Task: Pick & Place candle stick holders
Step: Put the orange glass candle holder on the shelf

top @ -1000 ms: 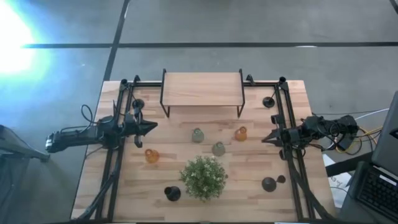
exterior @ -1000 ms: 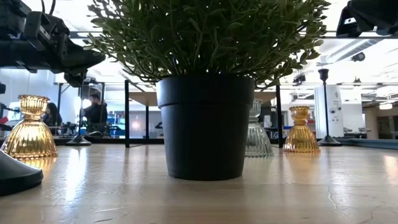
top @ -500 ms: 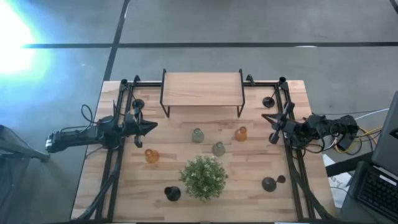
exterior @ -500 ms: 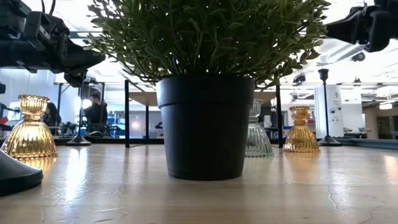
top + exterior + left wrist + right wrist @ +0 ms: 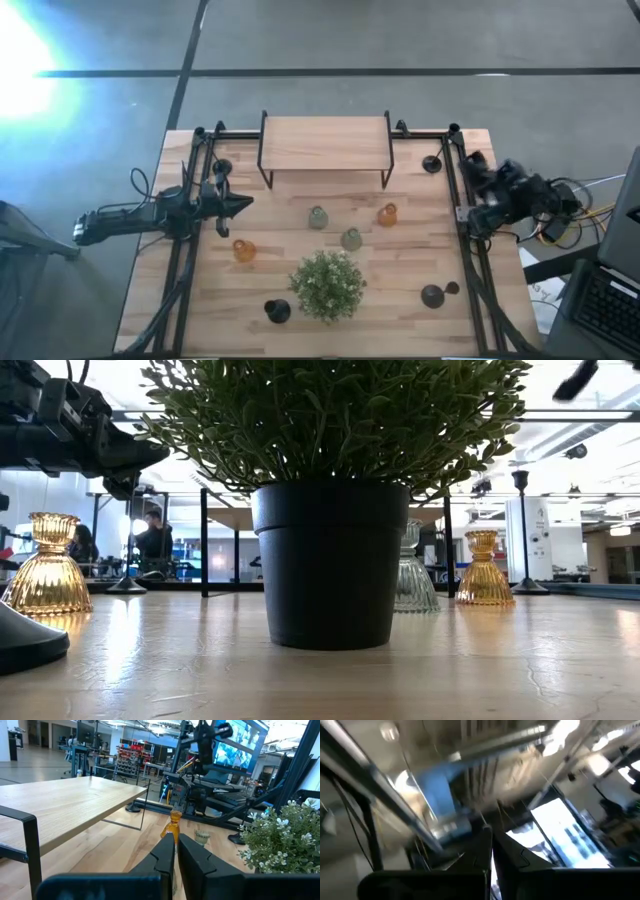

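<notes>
I see four candle stick holders (image 5: 277, 311) spread around the potted plant (image 5: 327, 284), two near it, two well beyond. My left gripper (image 5: 243, 204) and right gripper (image 5: 472, 160) are both closed (nothing held).

Big white glare blows out the floor (image 5: 30, 60) off the shelf's (image 5: 325, 143) left end in the high view. At tabletop (image 5: 450, 660) level the plant (image 5: 330, 420) is backlit, nearly a silhouette, and the orange vase (image 5: 46, 565) glows. Right wrist view is heavily motion-smeared; left wrist view is sharp, evenly lit.
</notes>
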Robot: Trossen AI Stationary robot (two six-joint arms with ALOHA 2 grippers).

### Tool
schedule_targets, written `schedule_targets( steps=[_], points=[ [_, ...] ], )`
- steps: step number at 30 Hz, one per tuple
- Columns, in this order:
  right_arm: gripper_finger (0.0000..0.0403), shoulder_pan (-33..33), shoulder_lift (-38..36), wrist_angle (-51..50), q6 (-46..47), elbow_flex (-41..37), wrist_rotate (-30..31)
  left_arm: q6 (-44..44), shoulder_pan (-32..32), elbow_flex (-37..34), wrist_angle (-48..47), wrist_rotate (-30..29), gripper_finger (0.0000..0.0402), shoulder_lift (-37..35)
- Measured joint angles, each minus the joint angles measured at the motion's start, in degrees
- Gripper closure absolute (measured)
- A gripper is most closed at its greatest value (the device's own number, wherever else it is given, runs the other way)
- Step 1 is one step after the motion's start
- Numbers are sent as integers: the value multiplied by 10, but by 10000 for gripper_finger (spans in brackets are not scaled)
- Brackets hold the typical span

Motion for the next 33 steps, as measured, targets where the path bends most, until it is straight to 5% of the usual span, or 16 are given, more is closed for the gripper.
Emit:
schedule_targets(
  steps=[6,10,13,18,21,24,30,33],
  points=[
    [394,1,145,24,-89,86,-237,0,0,0,0,0,376,0],
    [394,1,286,20,-92,183,-249,0,0,0,0,0,376,0],
    [394,0,360,-110,-95,256,-231,0,0,0,0,0,376,0],
    [394,2,433,-572,152,394,-143,0,0,0,0,0,376,0],
    [394,34,466,-728,283,434,-96,0,0,0,-1,0,376,0],
    [394,107,481,-761,362,442,15,0,0,0,-1,0,376,0],
    [394,279,515,-770,540,383,332,0,0,0,-1,0,376,0],
    [394,331,546,-770,600,339,428,0,0,0,-1,0,376,0]
  ],
)
